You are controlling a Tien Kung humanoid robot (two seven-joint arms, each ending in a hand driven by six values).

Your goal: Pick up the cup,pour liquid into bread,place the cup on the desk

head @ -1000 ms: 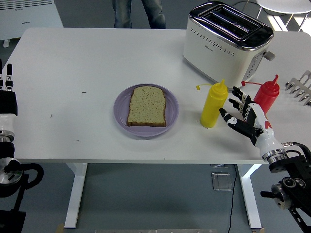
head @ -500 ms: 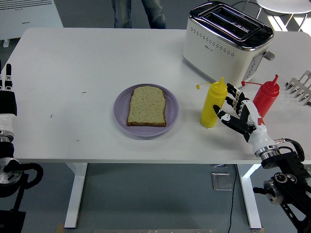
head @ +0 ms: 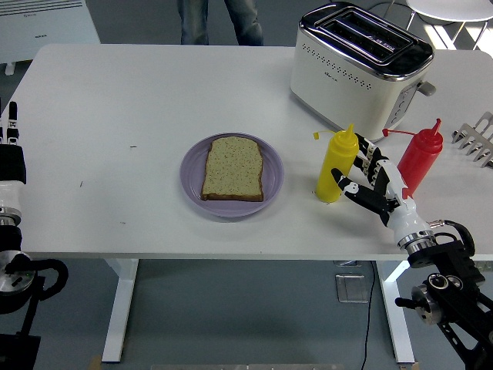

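My right hand closing in leftward since a second ago, fingers spread, now touching yellow bottle at frame's right-centre. Grasp imminent; bread waiting on plate.

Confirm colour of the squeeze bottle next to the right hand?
Yellow squeeze bottle, clearest in the head view; the right hand is at its side.

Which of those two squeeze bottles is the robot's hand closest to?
The yellow squeeze bottle, standing just right of the purple plate. The right hand has its open fingers right against it, while the red squeeze bottle stands farther right, beside the toaster.
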